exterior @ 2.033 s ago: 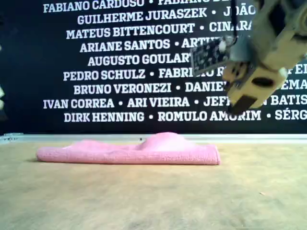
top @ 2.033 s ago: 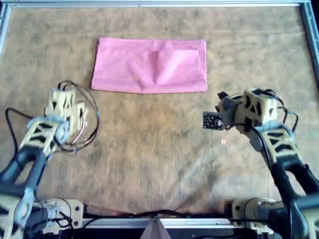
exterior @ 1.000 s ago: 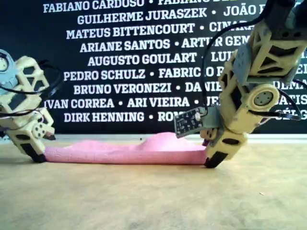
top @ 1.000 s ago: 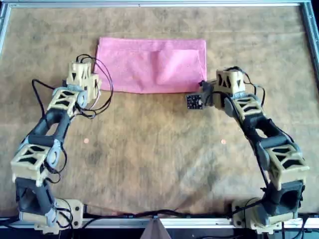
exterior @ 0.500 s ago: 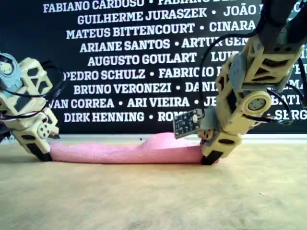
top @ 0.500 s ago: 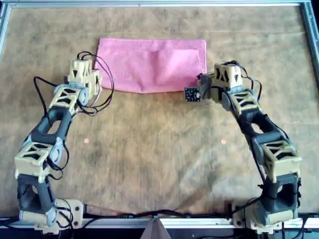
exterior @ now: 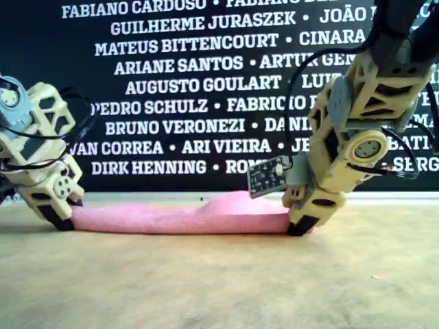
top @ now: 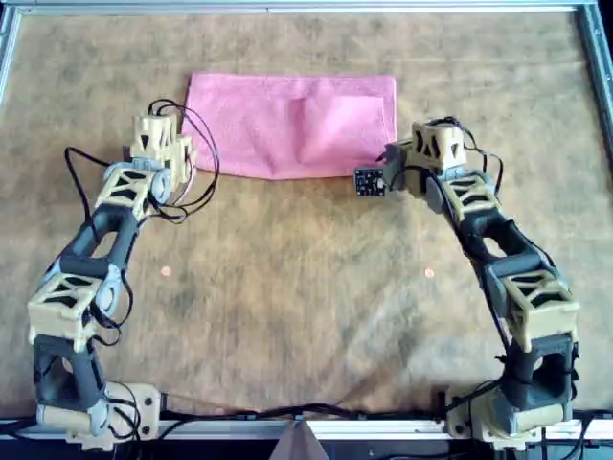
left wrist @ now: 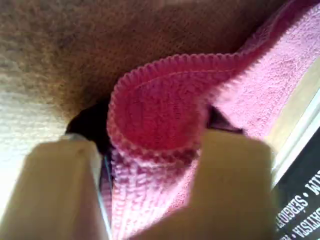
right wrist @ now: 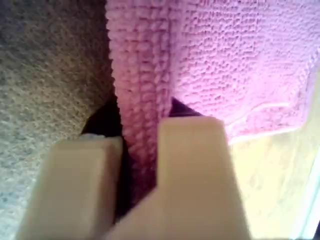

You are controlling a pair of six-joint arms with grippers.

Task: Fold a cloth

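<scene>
Since 0.5 s ago almost no change: both arms hold the same low pose at the cloth's near corners. 2 s ago both were back from the cloth and well off it.

- Table mat (top: 306,287): tan, mottled, metal frame rail (top: 287,9) at far edge.
- Banner (exterior: 178,89): black w/ white names, behind the table in exterior view.
- The cloth (top: 292,125): pink, lies as a wide rectangle on far part of mat, a bit toward overhead view's left. Exterior view: flat strip (exterior: 158,221) w/ a low hump near its middle.
- One arm (top: 101,240) reaches in on overhead view's left, tip at the cloth's near corner on that side. Other arm (top: 498,249) on overhead view's right, tip at the opposite near corner. Wrist views don't settle which is first or second.
- My first gripper (left wrist: 150,165): a rolled, rounded cloth corner fills the gap, fabric pressed against both fingers (left wrist: 230,185); clamped on a thick bunch.
- My second gripper (right wrist: 140,165): fingers (right wrist: 195,165) nearly together, pinching a thin hemmed edge of the cloth; rest of fabric spreads away past them.
- Small circuit board (top: 370,181): hangs off the right-hand arm's head, just beside the cloth's near edge; exterior view shows it (exterior: 267,176) tilted, above the cloth.
</scene>
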